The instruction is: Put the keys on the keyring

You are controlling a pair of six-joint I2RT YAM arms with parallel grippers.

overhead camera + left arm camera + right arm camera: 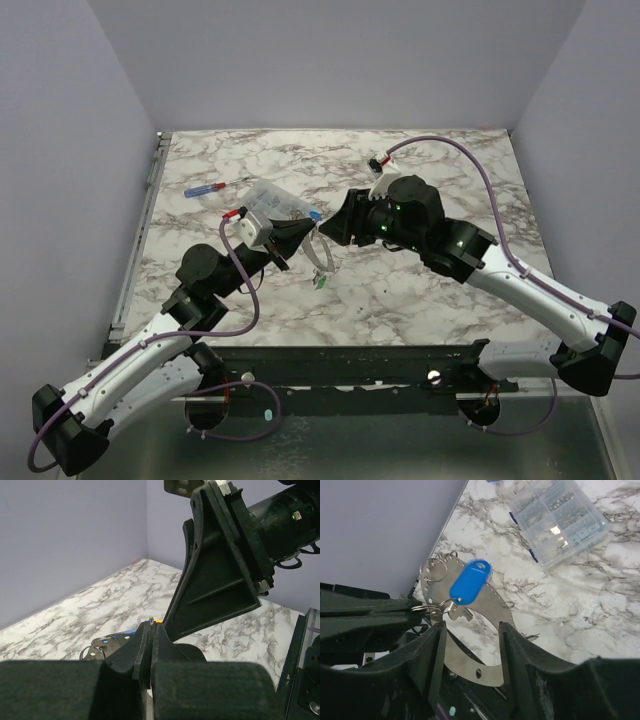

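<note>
White-and-grey marble counter (pixel 420 300) between pale lilac walls, two black-and-white robot arms reaching in to meet just beside the clear plastic compartment box (pixel 272 200), on its side nearest the arm bases.

Left pincer (pixel 297 238) closed tight, tips nipping the small split ring of the blue-tagged key (pixel 470 582), a tiny metal key on an oval plastic fob. Fob blurred in the right wrist view, raised above the metal beneath it.

Right pincer (pixel 471 630) facing the left one tip to tip, jaws parted to a middling gap with nothing gripped between them, the blue-tagged key just beyond its fingertips.

Large silver-grey metal keyring (pixel 470 667) beneath the two pincers, near the box and toward the arm bases from it. Seen from the right wrist as a flat curved band with holes along its edge and several small wire rings hooked through them. Contact with either pincer impossible to tell.

Green-tagged key (pixel 322 282), equally tiny, hanging from the bottom of the large keyring and apart from both pincers.

Slim screwdriver with a red-and-blue handle (pixel 213 187) just beside the box on its left, well apart from the arms.

Box lid shut, small pale contents showing in its compartments.
</note>
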